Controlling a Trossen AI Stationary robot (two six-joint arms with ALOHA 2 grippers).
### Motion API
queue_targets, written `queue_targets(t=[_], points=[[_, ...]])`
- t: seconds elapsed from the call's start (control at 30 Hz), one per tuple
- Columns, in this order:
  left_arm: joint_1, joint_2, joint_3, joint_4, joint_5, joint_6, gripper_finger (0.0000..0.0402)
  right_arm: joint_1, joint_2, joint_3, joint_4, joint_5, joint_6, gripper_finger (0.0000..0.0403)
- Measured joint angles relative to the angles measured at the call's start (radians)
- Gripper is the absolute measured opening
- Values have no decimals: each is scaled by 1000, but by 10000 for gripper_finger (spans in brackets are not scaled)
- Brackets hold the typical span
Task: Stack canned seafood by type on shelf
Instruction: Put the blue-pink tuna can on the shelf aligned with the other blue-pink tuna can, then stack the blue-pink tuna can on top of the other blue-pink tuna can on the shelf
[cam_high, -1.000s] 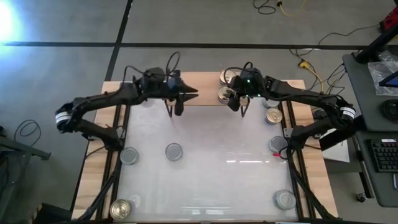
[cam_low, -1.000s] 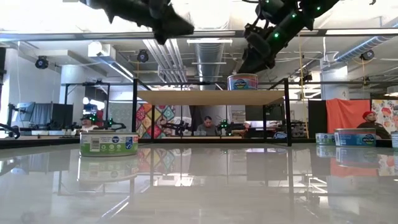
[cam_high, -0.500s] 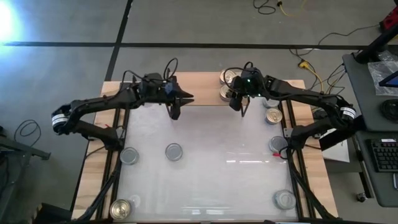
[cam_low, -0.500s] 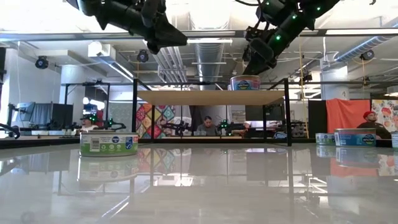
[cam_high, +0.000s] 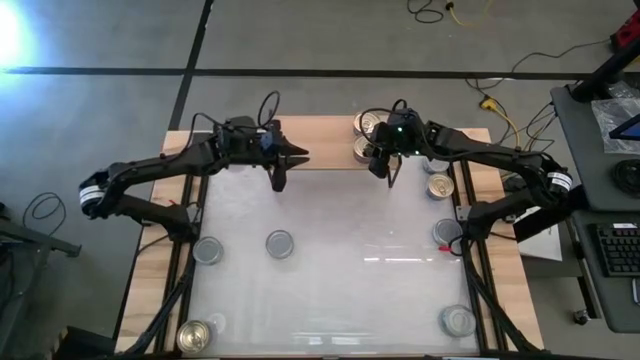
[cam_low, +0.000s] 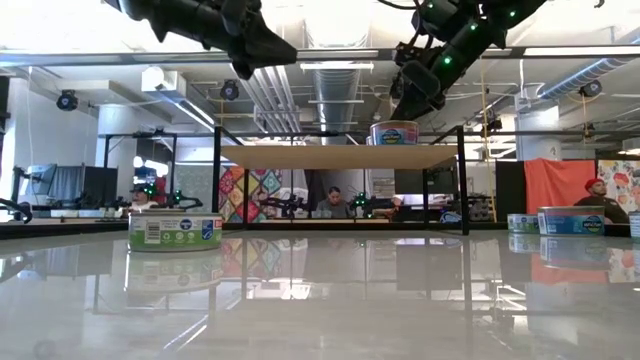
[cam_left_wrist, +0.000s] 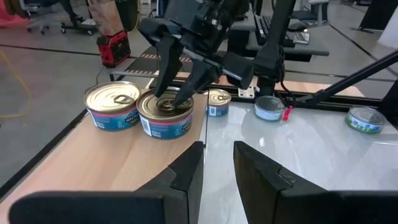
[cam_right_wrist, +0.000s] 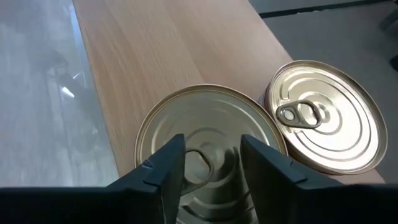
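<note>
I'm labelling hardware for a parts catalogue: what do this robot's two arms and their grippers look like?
Both arms are dark, slender and multi-jointed, each with a white band near the outer joint and loose black cables looping over the wrist. The left gripper has two flat, tapering black fingers. The right gripper matches it, and its arm carries small green lights.

I see two gold-topped tins on the light-wood shelf, pink-and-blue bands round their sides. Silver-grey tins dot the glossy white tabletop. Nearest tin's label reads green, white and blue. Both arms are black.
</note>
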Motion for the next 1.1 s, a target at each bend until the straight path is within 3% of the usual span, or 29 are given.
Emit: queue_targets(t=[0.5,0.67,0.8,0.97,1.1], points=[[-2,-17,0,-2,1,1,74,11,0,68,-13,-2,-7,206],[-14,-21,0,-6,0,12,74,12,-4,148,-134,0,-17,212],[-104,-36,1,10,-1,66,74,35,-29,231,-343,21,-21,211],[-216,-32,-1,-5,-1,157,74,184,-113,322,-651,255,106,210],[-297,-23,-21,-7,0,201,74,328,-189,293,-879,373,392,210]])
